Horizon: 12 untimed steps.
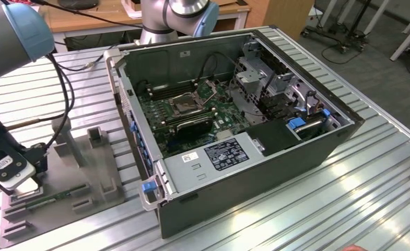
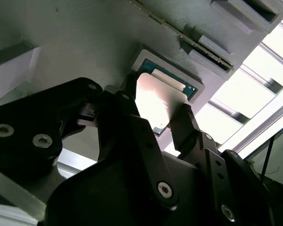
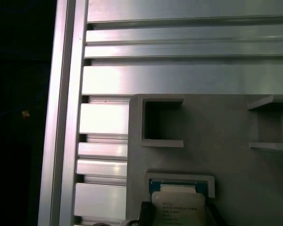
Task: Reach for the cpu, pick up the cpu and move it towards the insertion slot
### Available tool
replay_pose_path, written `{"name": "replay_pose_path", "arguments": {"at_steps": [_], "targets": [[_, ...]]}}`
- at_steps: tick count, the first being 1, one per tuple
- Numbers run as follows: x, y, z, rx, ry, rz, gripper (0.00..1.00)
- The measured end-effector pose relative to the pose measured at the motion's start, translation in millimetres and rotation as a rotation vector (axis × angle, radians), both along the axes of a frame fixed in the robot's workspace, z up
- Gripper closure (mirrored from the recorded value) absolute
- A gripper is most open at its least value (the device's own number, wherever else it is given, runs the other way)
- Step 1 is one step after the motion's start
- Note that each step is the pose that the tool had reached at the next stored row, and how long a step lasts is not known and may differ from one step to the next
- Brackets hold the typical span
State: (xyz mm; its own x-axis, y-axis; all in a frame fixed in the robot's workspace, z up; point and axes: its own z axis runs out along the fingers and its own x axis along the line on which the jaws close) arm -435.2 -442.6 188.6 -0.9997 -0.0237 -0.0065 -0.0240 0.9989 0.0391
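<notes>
**A:** Where is the cpu?

**B:** The cpu (image 2: 155, 102) lies flat in a pale-rimmed square nest in the grey tray (image 1: 86, 175), near the tray's edge toward the exterior view's left. In both wrist views its shiny metal top faces up, and it sits level in the nest.

**A:** And the claw?

**B:** The claw (image 2: 156, 96) is low over the chip and straddles it, with black metal at two opposite edges. Whether it is pinching the cpu or only flanking it, I cannot tell.

**A:** How does that stand against the insertion slot?

**B:** They are well apart. The insertion slot (image 1: 186, 104), a silver frame with a dark centre, sits on the green motherboard (image 1: 164, 112) inside the open computer case (image 1: 274, 172). The case lies on its side on the ribbed metal table (image 1: 379, 172), to the exterior view's right of the tray.

**A:** Anything else by the claw?

**B:** A narrow green circuit strip (image 1: 51, 197) lies in the tray just beside it. The robot arm (image 1: 13, 31) comes down to the tray from the exterior view's upper left, with a black cable hanging alongside.
</notes>
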Motion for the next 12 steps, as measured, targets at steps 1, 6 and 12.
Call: {"name": "replay_pose_path", "arguments": {"at_steps": [1,6,12], "targets": [[0.0,0.0,3.0,-0.0001,0.0003,0.0,0.47],[-0.1,0.0,20.7,-0.0003,0.0005,0.0,0.47],[-0.1,0.0,40.5,-0.0003,0.0006,0.0,0.47]]}}
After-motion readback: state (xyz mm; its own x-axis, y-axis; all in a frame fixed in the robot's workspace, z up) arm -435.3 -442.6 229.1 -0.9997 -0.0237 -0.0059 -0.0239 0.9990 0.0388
